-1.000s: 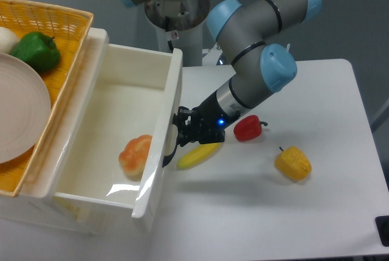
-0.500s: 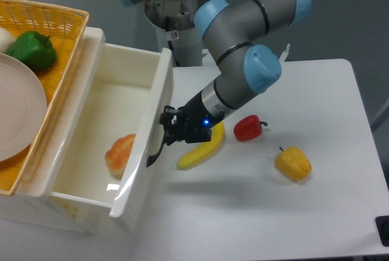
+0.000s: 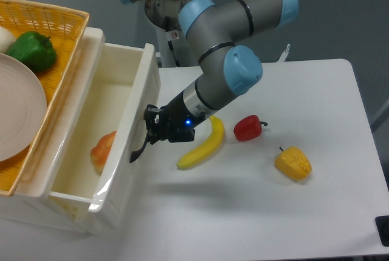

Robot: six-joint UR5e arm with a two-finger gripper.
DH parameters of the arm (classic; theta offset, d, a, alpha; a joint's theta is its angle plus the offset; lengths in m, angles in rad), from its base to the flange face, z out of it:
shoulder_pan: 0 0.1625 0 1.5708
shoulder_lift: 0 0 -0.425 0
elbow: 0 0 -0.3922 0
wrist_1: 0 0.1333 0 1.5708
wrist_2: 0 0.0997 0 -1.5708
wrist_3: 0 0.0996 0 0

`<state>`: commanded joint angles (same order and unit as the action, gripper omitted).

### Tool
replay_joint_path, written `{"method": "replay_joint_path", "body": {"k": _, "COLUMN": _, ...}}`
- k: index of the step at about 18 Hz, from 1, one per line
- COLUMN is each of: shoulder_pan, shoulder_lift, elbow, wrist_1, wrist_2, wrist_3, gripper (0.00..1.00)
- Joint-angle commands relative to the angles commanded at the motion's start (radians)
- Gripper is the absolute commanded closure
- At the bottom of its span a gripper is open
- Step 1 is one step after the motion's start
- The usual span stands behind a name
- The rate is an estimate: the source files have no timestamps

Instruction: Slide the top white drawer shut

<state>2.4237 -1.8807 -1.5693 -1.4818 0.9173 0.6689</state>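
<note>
Glossy white plastic, the top white drawer [image 3: 130,133] juts partly open over the white desk [image 3: 292,212] — the black two-finger gripper [image 3: 151,133] presses its front by the curved black handle [image 3: 138,150], its opening impossible to judge.

Bright, even overhead light casts soft shadows on the tabletop [image 3: 316,212], with glare on the drawer's [image 3: 130,145] glossy front.

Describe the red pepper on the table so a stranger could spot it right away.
On the white table, look right of the open glossy white plastic drawer. The small shiny red bell pepper lies between the curved yellow banana and the yellow bell pepper; it alone is red.
</note>
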Motion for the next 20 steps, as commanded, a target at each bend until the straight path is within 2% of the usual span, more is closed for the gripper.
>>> {"method": "replay_joint_path", "body": {"k": 10, "shoulder_pan": -0.090, "shoulder_lift": 0.000, "elbow": 0.000, "wrist_1": 0.009, "wrist_2": 0.000, "wrist_3": -0.081, "gripper": 0.82}}
{"method": "replay_joint_path", "body": {"k": 16, "shoulder_pan": -0.132, "shoulder_lift": -0.005, "elbow": 0.000, "wrist_1": 0.078, "wrist_2": 0.000, "wrist_3": -0.144, "gripper": 0.82}}
{"method": "replay_joint_path", "body": {"k": 18, "shoulder_pan": -0.138, "shoulder_lift": -0.006, "elbow": 0.000, "wrist_1": 0.084, "wrist_2": 0.000, "wrist_3": -0.146, "gripper": 0.82}}
{"method": "replay_joint_path", "body": {"k": 19, "shoulder_pan": -0.138, "shoulder_lift": -0.008, "elbow": 0.000, "wrist_1": 0.086, "wrist_2": 0.000, "wrist_3": -0.144, "gripper": 0.81}}
{"method": "replay_joint_path", "body": {"k": 20, "shoulder_pan": -0.138, "shoulder_lift": -0.011, "elbow": 0.000, "wrist_1": 0.087, "wrist_2": 0.002, "wrist_3": -0.137, "gripper": 0.68}}
